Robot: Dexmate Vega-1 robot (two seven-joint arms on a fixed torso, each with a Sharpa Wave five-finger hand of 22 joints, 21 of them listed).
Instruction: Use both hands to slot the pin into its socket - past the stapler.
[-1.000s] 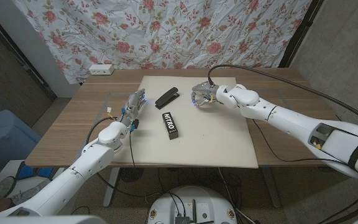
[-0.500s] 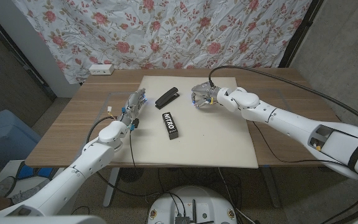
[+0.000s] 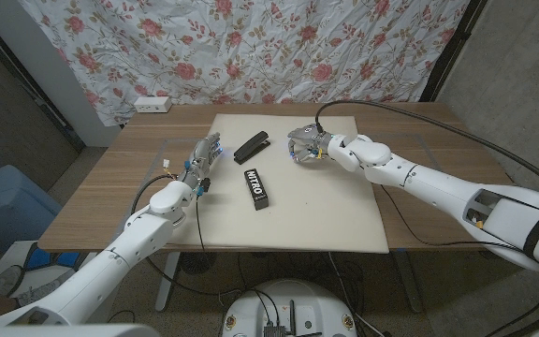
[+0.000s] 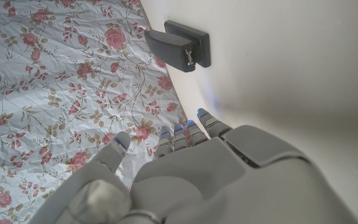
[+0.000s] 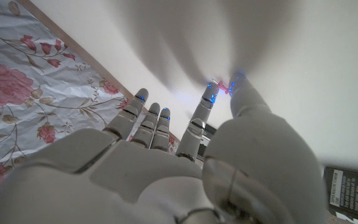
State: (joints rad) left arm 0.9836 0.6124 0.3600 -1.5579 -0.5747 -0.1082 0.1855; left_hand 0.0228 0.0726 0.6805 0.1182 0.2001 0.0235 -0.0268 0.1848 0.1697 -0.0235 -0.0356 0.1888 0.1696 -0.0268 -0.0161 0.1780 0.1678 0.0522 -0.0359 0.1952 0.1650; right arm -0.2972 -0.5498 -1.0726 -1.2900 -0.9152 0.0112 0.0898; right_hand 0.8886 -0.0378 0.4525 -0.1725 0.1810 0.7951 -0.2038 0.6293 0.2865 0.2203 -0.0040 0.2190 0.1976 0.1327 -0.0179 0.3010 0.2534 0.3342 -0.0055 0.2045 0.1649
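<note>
A small pink pin (image 5: pixel 223 88) sits pinched between the thumb and a fingertip of the right robot hand (image 3: pixel 303 146), close over the cream mat (image 3: pixel 326 215); in the head view the pin is too small to make out. The right robot hand hovers over the far part of the mat, just to the right of the black stapler (image 3: pixel 252 146), which lies slanted near the mat's far edge. The socket cannot be made out.

A black box with white lettering (image 3: pixel 256 186) lies on the mat nearer the robot, a little apart from the stapler. The left robot hand (image 3: pixel 201 161) stands at the mat's left edge, fingers spread and holding nothing, pointing toward the stapler. The mat lies on the wooden tabletop (image 3: pixel 110 187). A white power strip (image 3: pixel 152 105) rests at the tabletop's far left corner, before a flowered curtain (image 3: pixel 251 47).
</note>
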